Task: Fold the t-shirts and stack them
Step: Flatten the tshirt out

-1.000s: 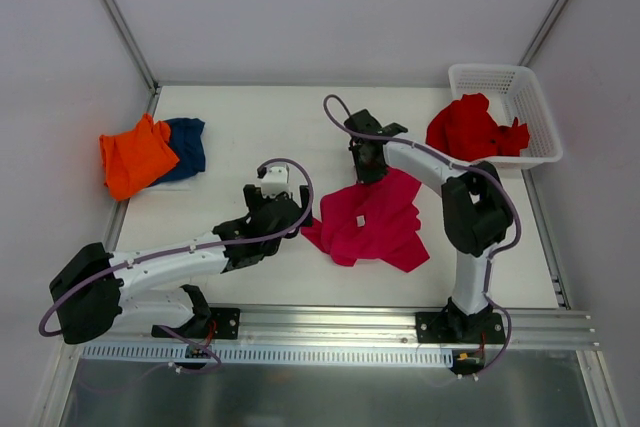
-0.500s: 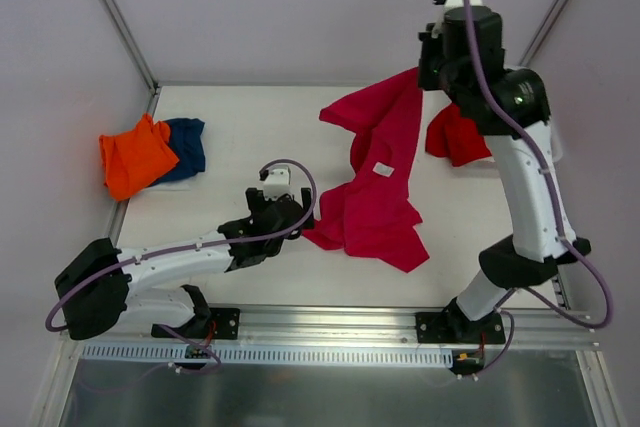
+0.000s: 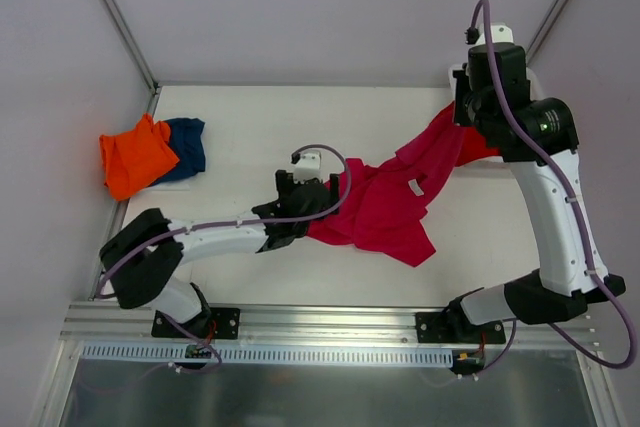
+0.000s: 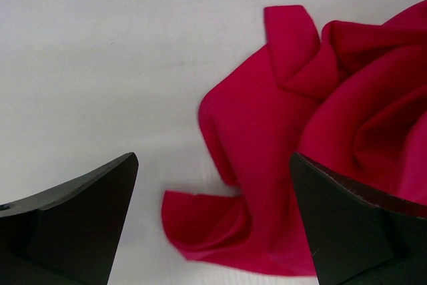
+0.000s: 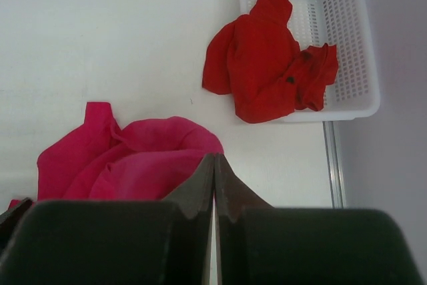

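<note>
At centre: crumpled magenta t-shirt (image 3: 385, 212) in right end effector (image 5: 214, 165); left end effector (image 4: 213, 221) wide.

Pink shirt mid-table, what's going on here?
The right end effector is shut on one end of the pink shirt, held up off the table; the rest trails on it. The left end effector hovers open at its other edge. The red shirt hangs out of the basket; orange shirt and navy shirt lie far left.
</note>
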### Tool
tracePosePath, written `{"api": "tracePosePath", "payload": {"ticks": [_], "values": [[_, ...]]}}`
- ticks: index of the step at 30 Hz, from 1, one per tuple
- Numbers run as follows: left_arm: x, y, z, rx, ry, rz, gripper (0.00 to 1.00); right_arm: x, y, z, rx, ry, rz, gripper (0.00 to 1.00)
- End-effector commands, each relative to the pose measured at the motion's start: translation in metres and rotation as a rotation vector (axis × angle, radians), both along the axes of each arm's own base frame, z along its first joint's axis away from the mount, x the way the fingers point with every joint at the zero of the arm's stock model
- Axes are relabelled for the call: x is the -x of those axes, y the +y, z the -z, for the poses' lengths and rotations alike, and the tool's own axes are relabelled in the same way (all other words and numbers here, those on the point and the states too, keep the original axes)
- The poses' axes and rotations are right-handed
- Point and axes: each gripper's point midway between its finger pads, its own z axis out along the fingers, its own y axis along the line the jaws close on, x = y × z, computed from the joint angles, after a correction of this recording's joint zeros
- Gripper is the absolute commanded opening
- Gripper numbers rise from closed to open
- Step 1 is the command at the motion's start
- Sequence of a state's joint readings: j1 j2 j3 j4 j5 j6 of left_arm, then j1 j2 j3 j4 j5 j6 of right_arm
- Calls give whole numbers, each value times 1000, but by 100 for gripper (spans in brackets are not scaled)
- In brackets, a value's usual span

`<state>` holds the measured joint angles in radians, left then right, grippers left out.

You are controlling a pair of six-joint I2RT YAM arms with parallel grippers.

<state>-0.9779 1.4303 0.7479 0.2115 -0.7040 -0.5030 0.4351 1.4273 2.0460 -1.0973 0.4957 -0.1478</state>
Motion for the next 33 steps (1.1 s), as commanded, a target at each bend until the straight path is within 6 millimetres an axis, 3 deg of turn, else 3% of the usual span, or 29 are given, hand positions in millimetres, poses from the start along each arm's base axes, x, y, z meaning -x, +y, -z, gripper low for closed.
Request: {"api": "tracePosePath", "payload": {"ticks": [1, 2, 3, 5, 6, 7, 8, 9, 10, 11, 12, 14, 15, 16, 17, 21, 33], "values": [[-42, -41, -26, 60, -95, 68, 99, 19, -18, -23, -7, -80, 29, 0], [-54, -58, -39, 90, -108, 103, 99, 21, -19, -20, -6, -74, 34, 0], [-68, -61, -24, 71, -82, 99, 99, 24, -21, -18, -8, -72, 35, 0], [-88, -81, -32, 117, -78, 146, 99, 31, -22, -17, -21, -75, 33, 0], [-102, -80, -18, 109, -57, 138, 99, 32, -23, -12, -17, -63, 33, 0], [-111, -83, -16, 115, -54, 139, 99, 34, -23, -10, -20, -59, 32, 0], [-122, -92, -26, 140, -67, 158, 99, 39, -24, -11, -27, -67, 29, 0], [-131, -96, -11, 127, -46, 167, 99, 41, -25, -7, -27, -60, 27, 1], [-148, -97, -22, 151, -64, 165, 99, 43, -25, -6, -27, -57, 28, 0], [-156, -100, -19, 161, -55, 184, 99, 48, -27, -9, -37, -73, 26, 0], [-159, -110, 1, 171, -11, 236, 99, 50, -28, -4, -36, -66, 24, 0], [-182, -115, -5, 217, -15, 257, 99, 57, -29, -6, -49, -81, 14, 0], [-188, -120, 12, 216, 22, 270, 99, 59, -29, -7, -51, -84, 13, 0], [-198, -123, 5, 215, 38, 261, 99, 61, -31, -6, -49, -85, 17, 0], [-203, -121, 24, 206, 90, 244, 99, 63, -34, -7, -49, -93, 25, 1], [-202, -133, 24, 243, 159, 288, 98, 69, -40, -9, -36, -105, 37, 1], [-158, -108, 50, 195, 412, 209, 99, 59, -31, 14, -52, -63, 34, 1]]}}
